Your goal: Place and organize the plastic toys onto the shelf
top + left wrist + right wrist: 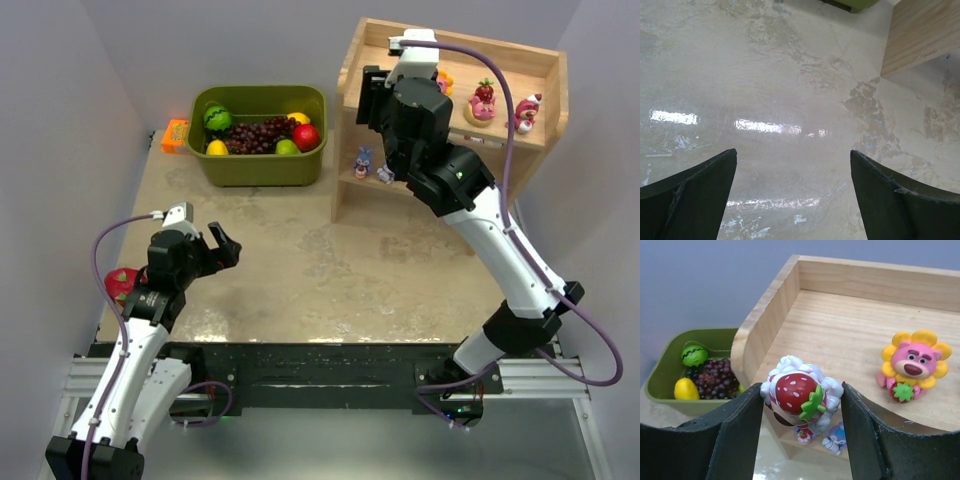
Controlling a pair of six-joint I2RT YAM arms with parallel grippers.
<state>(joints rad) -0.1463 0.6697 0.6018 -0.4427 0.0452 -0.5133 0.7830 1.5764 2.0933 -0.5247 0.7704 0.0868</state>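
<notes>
Red-topped toy [800,402] in right end effector [801,392]

A beige, mottled table top [330,270] with glossy patches, enclosed by plain grey walls [60,120]. Toward its far left sits an olive-green rectangular plastic bin [255,170]. Inside it lie a bunch of dark purple fake grapes [262,134] in the middle, a red apple [306,136] at the right end and a yellow lemon [217,148] at the near left. Behind the lemon is a green ball with black zigzag stripes [217,117], possibly a small melon. A small orange block [175,135] rests just beside the bin's left wall. A pink-red dragon fruit [120,283] lies at the table's left edge, well apart from the bin.
</notes>
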